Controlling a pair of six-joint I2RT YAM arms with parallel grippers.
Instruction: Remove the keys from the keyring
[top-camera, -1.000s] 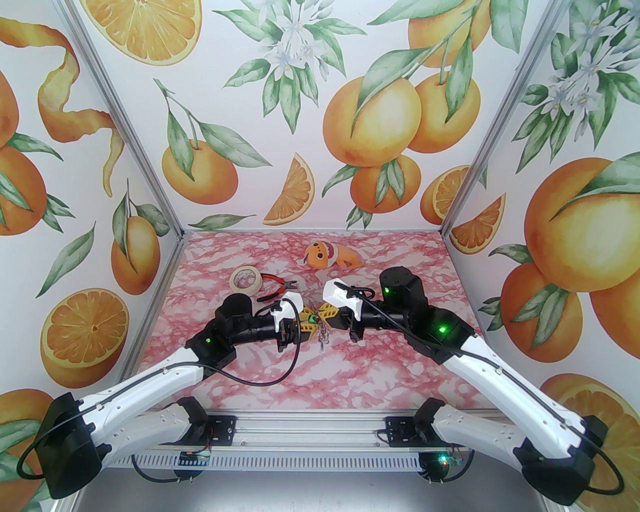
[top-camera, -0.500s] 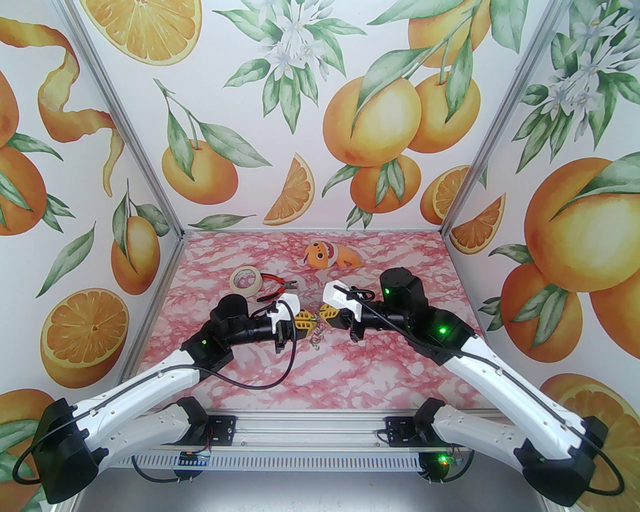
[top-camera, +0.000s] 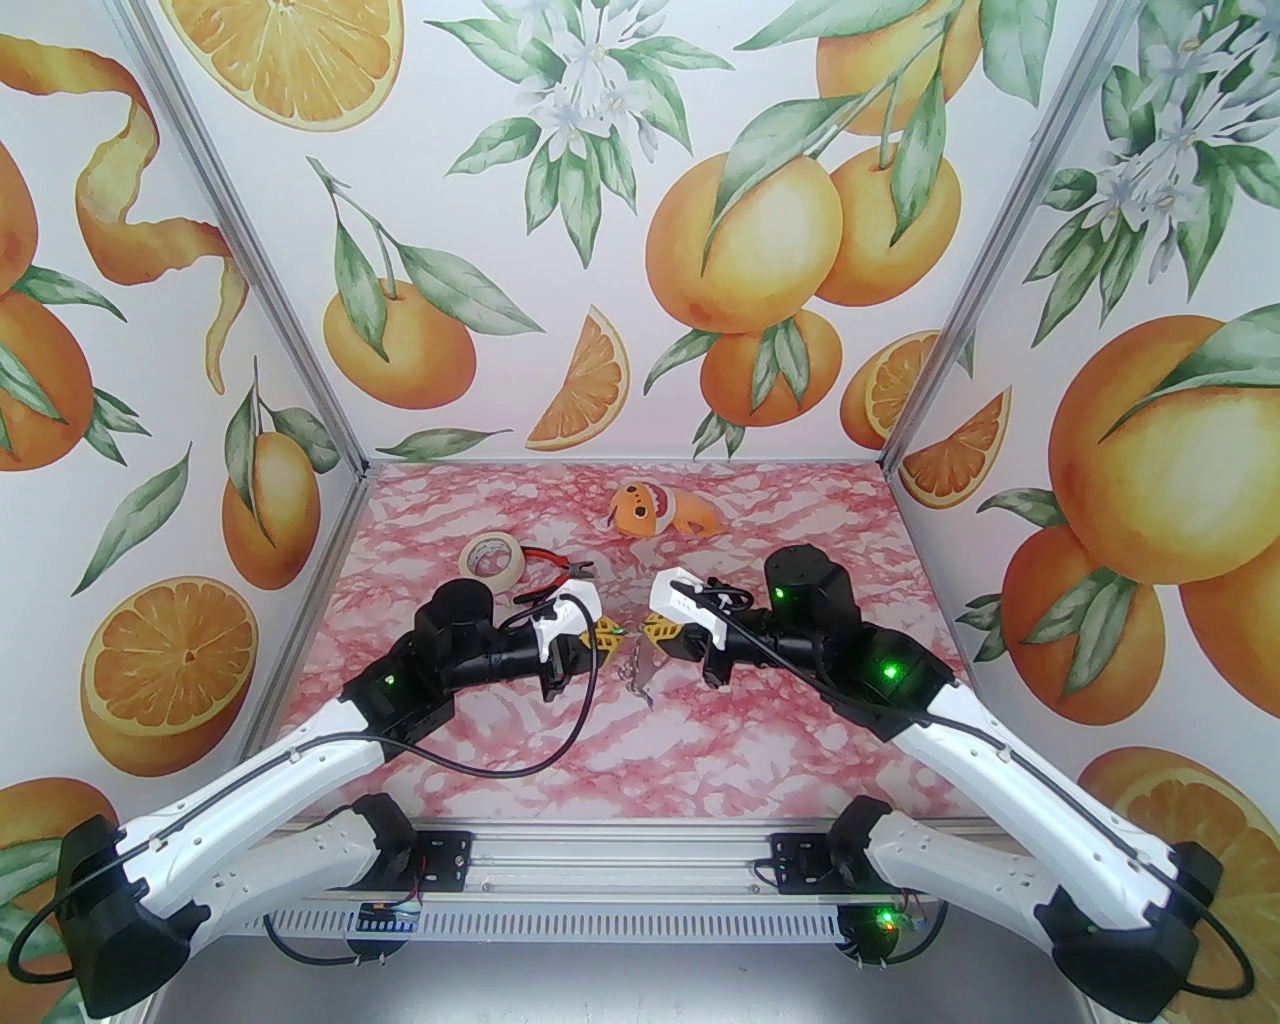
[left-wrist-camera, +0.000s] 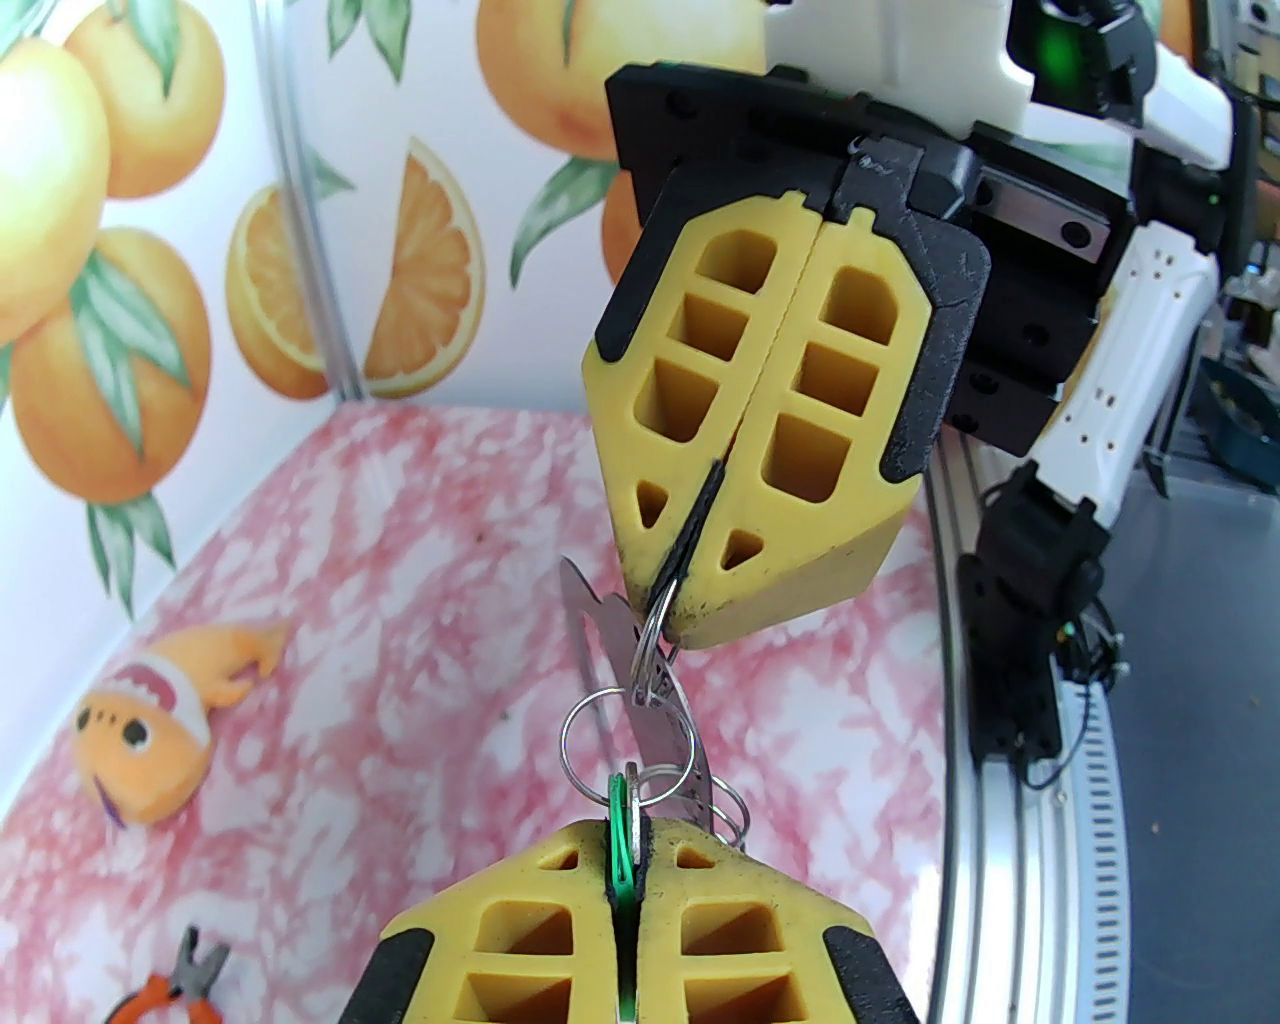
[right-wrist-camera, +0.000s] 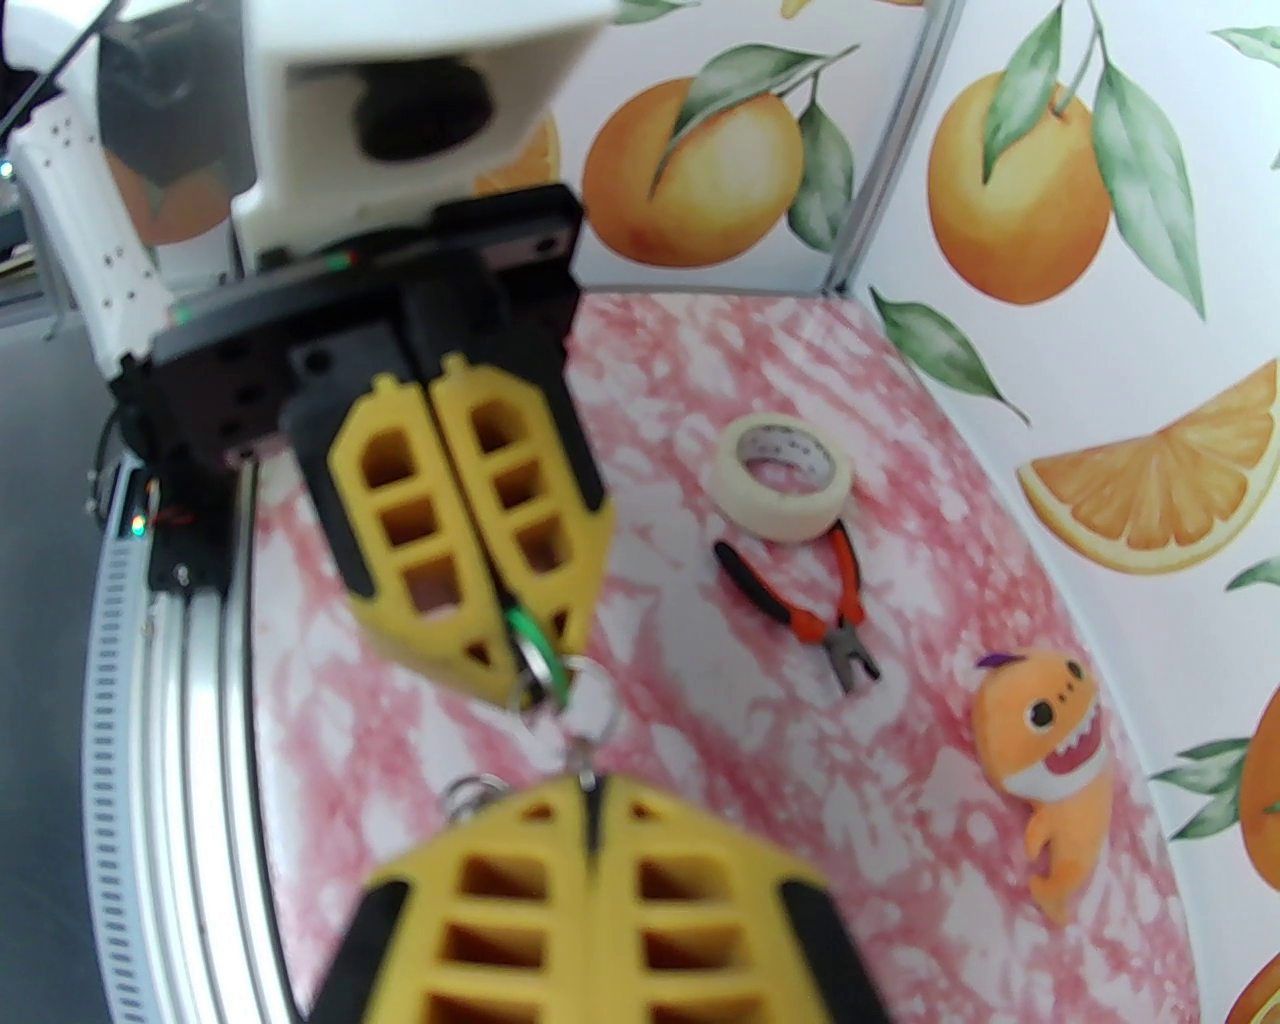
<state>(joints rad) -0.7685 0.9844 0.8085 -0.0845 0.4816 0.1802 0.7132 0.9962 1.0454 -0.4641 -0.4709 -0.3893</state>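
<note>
My left gripper (top-camera: 612, 636) (left-wrist-camera: 625, 850) is shut on the green key (left-wrist-camera: 621, 835) (right-wrist-camera: 524, 630), seen edge-on between its yellow pads. Facing it, my right gripper (top-camera: 655, 632) (right-wrist-camera: 590, 785) is shut on a thin silver ring of the keyring (left-wrist-camera: 700, 520). Between the two fingertips hang several small silver rings and a flat grey metal piece (left-wrist-camera: 603, 618), drooping above the table (top-camera: 636, 682). The green key's ring still links into that bunch. The blue key is hidden.
A roll of beige tape (top-camera: 492, 560) and red-handled pliers (top-camera: 550, 572) lie behind the left gripper. An orange plush toy (top-camera: 655, 508) sits at the back. Printed walls close in the left, right and back; the marble-patterned table (top-camera: 640, 760) lies open in front.
The left gripper closed on the green key and drew back to the left. The right gripper shifted slightly right, so the gap between them widened and the rings stretched out.
</note>
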